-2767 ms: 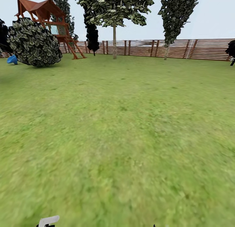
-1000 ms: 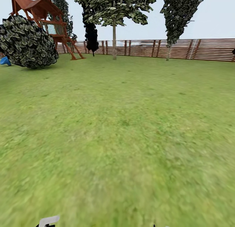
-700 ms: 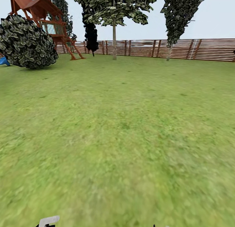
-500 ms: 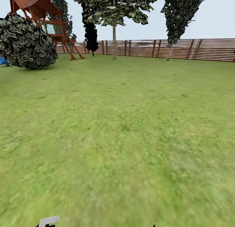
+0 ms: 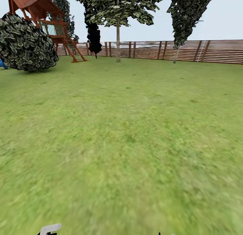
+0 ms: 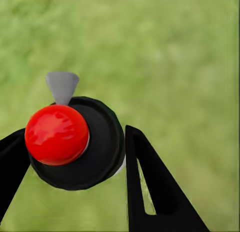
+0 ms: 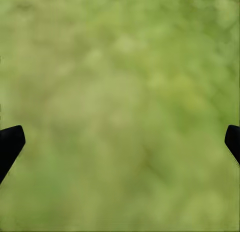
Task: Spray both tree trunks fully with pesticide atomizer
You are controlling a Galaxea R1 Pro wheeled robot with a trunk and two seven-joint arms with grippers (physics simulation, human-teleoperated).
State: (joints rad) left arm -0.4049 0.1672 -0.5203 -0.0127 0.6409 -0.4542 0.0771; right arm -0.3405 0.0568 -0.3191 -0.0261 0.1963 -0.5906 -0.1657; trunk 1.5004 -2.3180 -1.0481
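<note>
Left wrist view, gripper [image 6: 75,157] clasping atomizer [image 6: 75,144]

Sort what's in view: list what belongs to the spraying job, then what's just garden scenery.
Job:
- pesticide atomizer, held between the left gripper fingers
- nearer tree
- tree to its right

Scenery:
- wooden playhouse
- round shrub
- fence
- grass

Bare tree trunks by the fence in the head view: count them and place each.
2. One pale trunk stands near the middle of the fence; a thinner one stands further right. The dark trees behind the play tower may hide more trunks.
</note>
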